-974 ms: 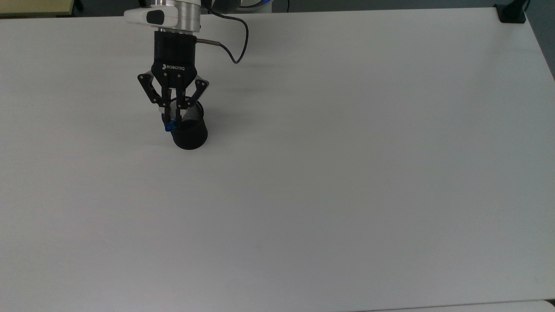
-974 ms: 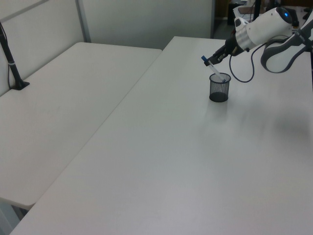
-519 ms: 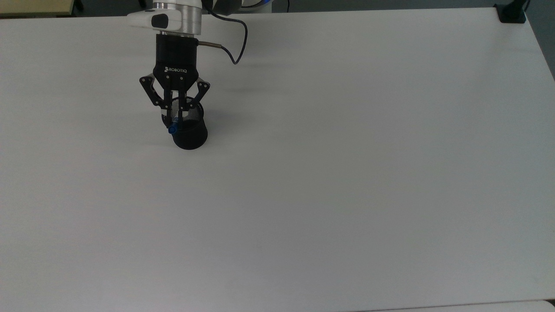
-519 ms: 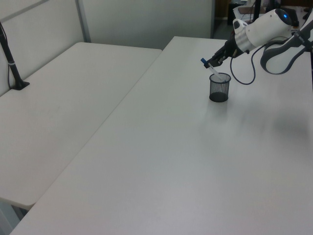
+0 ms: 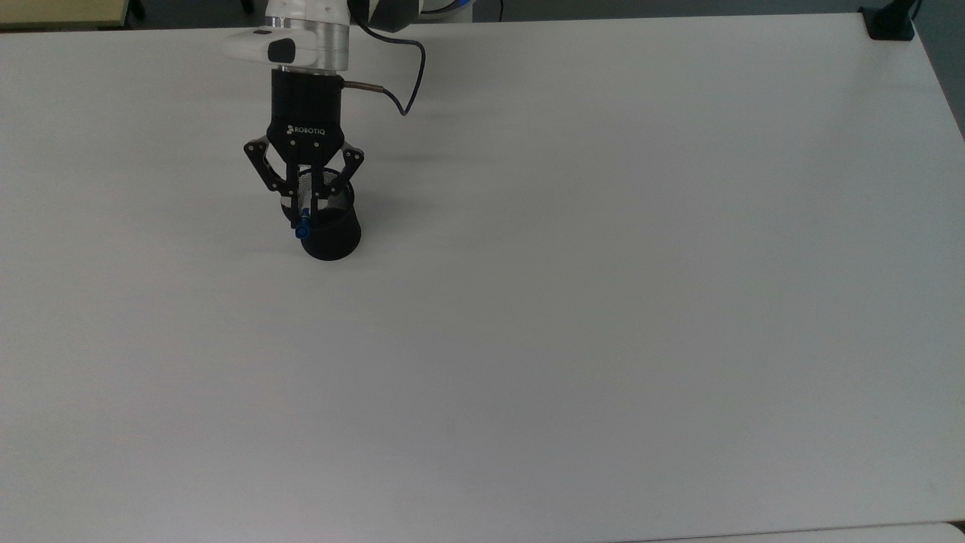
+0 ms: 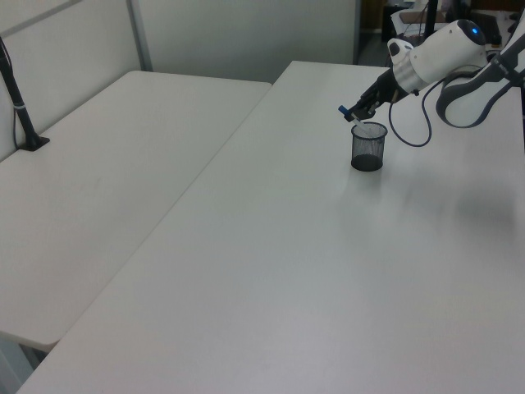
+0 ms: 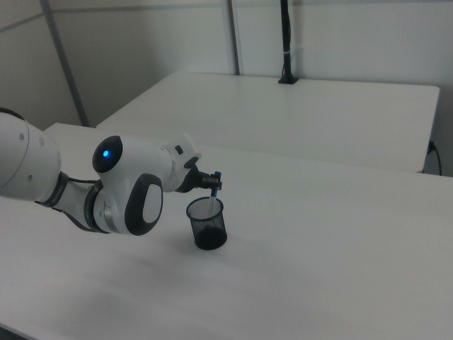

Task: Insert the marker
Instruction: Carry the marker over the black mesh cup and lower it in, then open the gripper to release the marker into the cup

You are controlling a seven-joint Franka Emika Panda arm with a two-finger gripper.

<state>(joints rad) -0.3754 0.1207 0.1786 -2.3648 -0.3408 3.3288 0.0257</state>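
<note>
A black mesh cup (image 5: 332,234) stands upright on the white table (image 5: 603,302), in the top view's upper left. My gripper (image 5: 305,205) hangs tilted over the cup's rim, shut on the marker (image 5: 303,225). The marker leans at an angle. Its blue cap (image 6: 343,109) sticks up outside the rim, and its white barrel (image 7: 214,191) runs down into the cup (image 7: 207,224). The lower end is hidden inside the mesh. In the left view the gripper (image 6: 358,112) is just above the cup (image 6: 368,148). In the right view the gripper (image 7: 209,183) reaches in from the left to the marker.
A black cable (image 5: 411,75) loops from the wrist. A black clamp (image 5: 889,23) sits on the table's corner in the top view's upper right. A second white table (image 6: 107,172) with a black post (image 6: 16,90) stands beside this one.
The gripper has come down and tilted toward the cup, taking the marker with it. The blue cap now sits lower and closer to the rim, with more of the barrel inside.
</note>
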